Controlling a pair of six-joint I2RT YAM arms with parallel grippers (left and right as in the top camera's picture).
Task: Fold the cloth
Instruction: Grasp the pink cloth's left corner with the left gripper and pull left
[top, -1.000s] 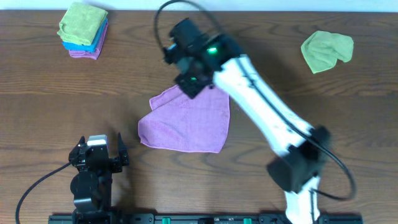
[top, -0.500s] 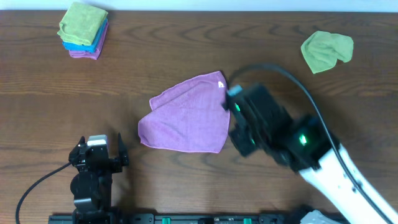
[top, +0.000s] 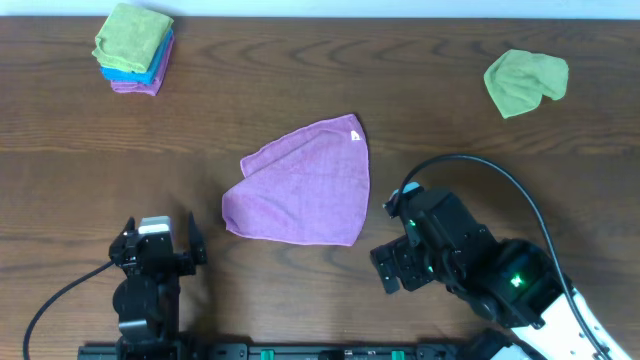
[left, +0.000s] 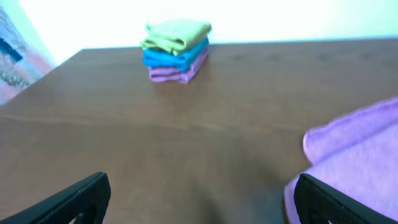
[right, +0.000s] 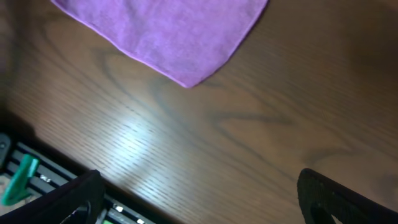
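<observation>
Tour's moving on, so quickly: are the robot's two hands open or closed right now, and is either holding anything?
Left hand: open, holding nothing.
Right hand: open, holding nothing, clear of the purple cloth.

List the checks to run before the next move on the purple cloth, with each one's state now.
1. Right gripper open, holding nothing: ok.
2. Left gripper open, holding nothing: ok.
3. Purple cloth lying on the table, apart from both grippers: ok.
4. Cloth edges lined up into a neat fold: not ok, the outline is lopsided.
5. Stack of folded cloths and crumpled green cloth well away from the purple one: ok.
</observation>
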